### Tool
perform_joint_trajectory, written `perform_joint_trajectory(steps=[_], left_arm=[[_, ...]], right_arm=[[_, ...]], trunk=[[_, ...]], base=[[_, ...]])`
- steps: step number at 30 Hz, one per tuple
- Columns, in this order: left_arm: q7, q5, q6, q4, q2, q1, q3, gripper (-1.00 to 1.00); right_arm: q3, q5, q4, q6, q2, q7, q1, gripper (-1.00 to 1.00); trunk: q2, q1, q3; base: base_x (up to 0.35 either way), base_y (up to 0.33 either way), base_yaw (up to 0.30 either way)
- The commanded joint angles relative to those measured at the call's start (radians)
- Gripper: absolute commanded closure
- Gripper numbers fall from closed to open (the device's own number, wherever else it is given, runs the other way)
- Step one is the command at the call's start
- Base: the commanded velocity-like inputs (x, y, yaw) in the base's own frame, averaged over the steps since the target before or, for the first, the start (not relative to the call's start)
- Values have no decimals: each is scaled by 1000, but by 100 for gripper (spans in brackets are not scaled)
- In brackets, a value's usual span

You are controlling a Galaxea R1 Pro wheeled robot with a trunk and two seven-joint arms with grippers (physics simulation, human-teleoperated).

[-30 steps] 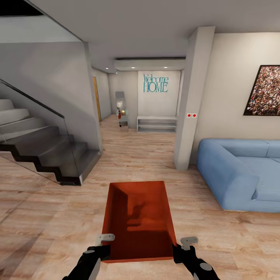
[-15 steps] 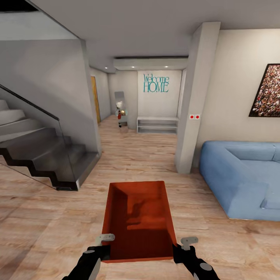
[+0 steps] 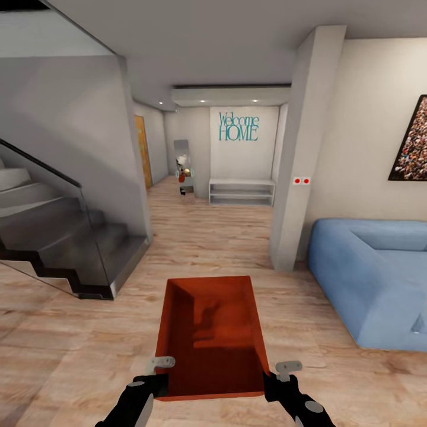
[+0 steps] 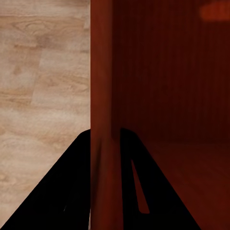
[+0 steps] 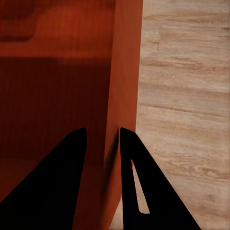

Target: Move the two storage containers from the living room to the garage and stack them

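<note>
A: Where is the orange-red open-top rectangular container (image 3: 210, 335)?

B: Carried above the light wood plank floor (image 3: 77, 332), between grey staircase (image 3: 65, 237) and blue sofa (image 3: 373, 273). Left gripper (image 3: 160, 363) and right gripper (image 3: 284, 369) each pinch a side wall.

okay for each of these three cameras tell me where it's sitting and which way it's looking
Head view: on the robot's head, looking forward and down past the storage container toward the hallway; the left gripper and right gripper show.
Left wrist view: by the left gripper, looking along its fingers straddling a container wall.
Right wrist view: by the right gripper, likewise on a container wall.
Shared: the container and wood floor.
</note>
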Motion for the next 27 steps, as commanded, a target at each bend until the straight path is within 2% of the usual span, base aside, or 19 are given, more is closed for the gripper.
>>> perform_joint_trajectory(steps=[1,27], left_arm=[[14,-27,9,-2,3,-1,27,100],[14,-28,9,-2,5,-1,27,100]], right_arm=[[15,12,-2,4,-2,3,0,100],[15,12,-1,4,-2,3,0,100]], trunk=[[-1,1,-1],[-1,1,-1]], base=[[320,0,0],[320,0,0]])
